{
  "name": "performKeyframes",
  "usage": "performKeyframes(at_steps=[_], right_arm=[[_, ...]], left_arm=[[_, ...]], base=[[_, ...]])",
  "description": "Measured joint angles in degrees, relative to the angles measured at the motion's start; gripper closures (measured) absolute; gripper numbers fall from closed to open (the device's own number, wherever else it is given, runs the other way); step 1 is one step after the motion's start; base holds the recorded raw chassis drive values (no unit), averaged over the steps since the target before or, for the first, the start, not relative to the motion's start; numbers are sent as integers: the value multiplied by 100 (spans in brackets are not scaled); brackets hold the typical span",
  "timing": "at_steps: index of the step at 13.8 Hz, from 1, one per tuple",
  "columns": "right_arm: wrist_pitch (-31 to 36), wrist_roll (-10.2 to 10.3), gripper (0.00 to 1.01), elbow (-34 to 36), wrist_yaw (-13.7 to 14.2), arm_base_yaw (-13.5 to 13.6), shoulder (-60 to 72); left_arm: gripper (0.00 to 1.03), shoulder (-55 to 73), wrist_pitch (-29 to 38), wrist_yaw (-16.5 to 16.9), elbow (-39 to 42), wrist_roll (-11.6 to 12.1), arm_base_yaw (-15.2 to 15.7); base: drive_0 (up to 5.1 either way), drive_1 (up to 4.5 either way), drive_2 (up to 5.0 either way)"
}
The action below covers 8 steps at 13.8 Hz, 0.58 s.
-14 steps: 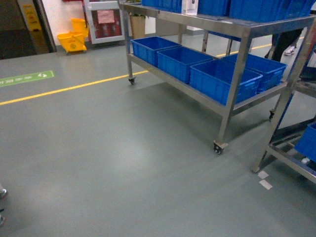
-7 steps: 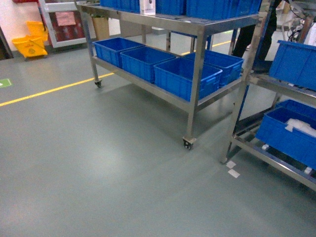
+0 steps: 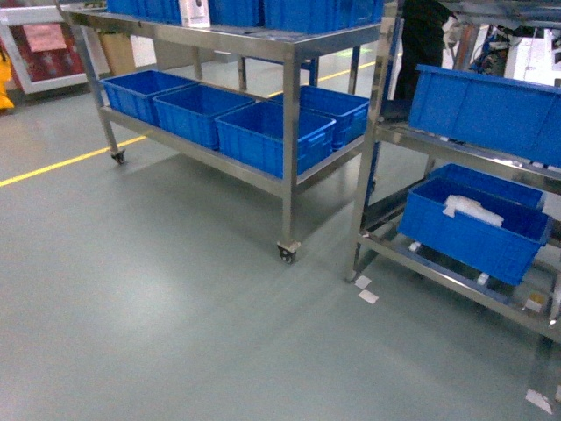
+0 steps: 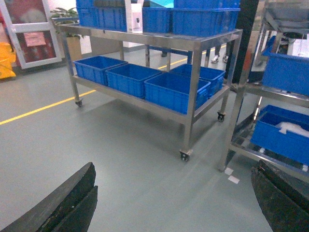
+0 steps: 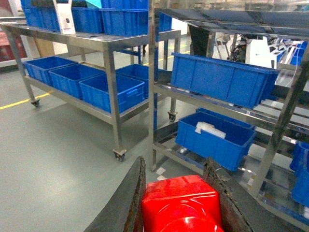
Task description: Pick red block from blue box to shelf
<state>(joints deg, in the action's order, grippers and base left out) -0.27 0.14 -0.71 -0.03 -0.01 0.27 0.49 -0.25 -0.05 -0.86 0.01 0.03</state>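
The right gripper [image 5: 181,203] is clamped on the red block [image 5: 181,205], its two dark fingers [image 5: 123,203] pressed against either side of the glossy brick, low in the right wrist view. The left gripper [image 4: 169,203] is spread wide with nothing between its black fingers [image 4: 63,203], just grey floor [image 4: 120,159] below it. Ahead stands a steel shelf [image 3: 285,167] on caster wheels with bright blue ribbed crates [image 3: 272,136] along its lower tier and more on top. Just right of it is a second steel rack [image 5: 159,92] carrying more blue crates; one low crate [image 3: 473,232] has something white lying in it. A yellow line [image 3: 61,162] runs across the floor at the left.
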Motion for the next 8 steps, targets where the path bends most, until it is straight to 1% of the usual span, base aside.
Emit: performKeyframes(at_steps=[8], right_arm=[[0, 0, 72, 0, 0, 0, 0]], left_arm=[[5, 0, 2, 0, 0, 0, 0]], base=[[-154, -154, -154]])
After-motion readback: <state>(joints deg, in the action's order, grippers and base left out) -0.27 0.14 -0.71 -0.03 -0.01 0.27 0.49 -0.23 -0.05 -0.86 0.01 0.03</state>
